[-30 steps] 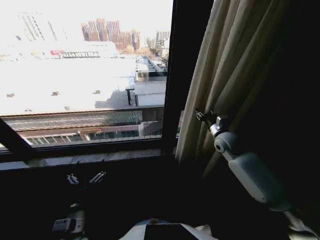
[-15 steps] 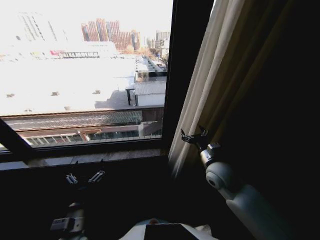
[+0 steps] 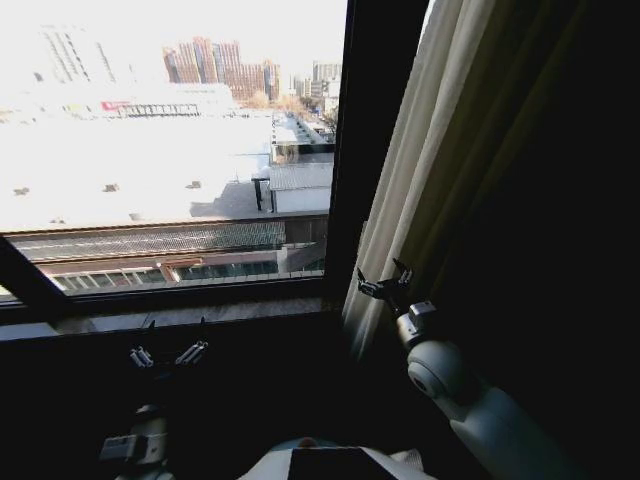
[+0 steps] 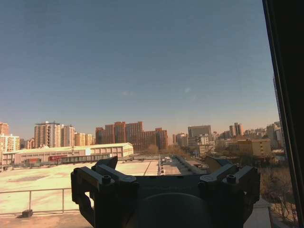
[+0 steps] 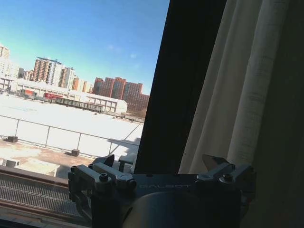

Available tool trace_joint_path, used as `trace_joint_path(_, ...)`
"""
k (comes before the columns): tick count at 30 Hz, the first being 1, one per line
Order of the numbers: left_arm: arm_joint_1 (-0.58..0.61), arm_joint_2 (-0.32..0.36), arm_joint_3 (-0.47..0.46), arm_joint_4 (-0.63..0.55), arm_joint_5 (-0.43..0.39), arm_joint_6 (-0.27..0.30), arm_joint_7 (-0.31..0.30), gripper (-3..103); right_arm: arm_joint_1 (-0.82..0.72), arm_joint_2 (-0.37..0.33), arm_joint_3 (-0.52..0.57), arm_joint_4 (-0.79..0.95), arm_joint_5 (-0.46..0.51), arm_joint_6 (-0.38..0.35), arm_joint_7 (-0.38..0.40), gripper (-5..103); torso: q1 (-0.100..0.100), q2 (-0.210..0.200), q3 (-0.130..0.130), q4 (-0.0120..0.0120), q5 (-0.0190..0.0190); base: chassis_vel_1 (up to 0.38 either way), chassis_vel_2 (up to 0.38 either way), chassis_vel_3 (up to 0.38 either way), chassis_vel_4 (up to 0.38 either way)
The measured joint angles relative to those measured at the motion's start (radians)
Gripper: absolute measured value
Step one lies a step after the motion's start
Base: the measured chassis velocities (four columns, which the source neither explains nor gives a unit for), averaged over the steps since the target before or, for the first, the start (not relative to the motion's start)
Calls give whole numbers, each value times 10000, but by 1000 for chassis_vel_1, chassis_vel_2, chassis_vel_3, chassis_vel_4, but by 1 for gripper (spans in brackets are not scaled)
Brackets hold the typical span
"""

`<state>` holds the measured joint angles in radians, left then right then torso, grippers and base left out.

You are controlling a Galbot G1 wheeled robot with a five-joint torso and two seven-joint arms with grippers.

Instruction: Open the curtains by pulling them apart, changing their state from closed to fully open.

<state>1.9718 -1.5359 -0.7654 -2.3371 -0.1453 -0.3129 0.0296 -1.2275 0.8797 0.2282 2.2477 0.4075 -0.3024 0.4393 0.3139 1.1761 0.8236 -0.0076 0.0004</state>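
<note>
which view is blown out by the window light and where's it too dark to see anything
Head view: the rooftops outside are washed out white, while the sill area around the left gripper and the curtain folds beyond the right gripper sink into black. Both wrist views are evenly exposed, with blue sky.

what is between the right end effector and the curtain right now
Nothing visible. The right end effector, fingers spread, sits right at the curtain's inner edge, beside the black window frame.

High-rise room, big window [image 3: 170, 150] (city rooftops below), pleated curtains [image 3: 450, 150]
</note>
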Motion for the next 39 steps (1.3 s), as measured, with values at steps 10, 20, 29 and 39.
trace_joint_path(10,127,-67,-109,-124,6,-51,-7,100,58,-49,-112,-10,16,212,-213,100,1,0,0,0,-4,184,164,-166,-177)
trace_joint_path(20,61,-128,-103,-169,81,-14,-8,100,89,-99,-131,-5,27,218,-296,100,1,0,0,-1,-1,175,176,-187,-179)
trace_joint_path(29,76,-256,-40,-169,193,-17,-7,100,76,-208,-212,20,29,218,-357,100,1,-1,0,0,-1,173,177,-174,-171)
trace_joint_path(39,33,-257,-73,-104,193,-19,-7,100,72,-165,-273,-150,-109,245,-382,100,1,-1,0,-1,-1,265,259,-276,-253)
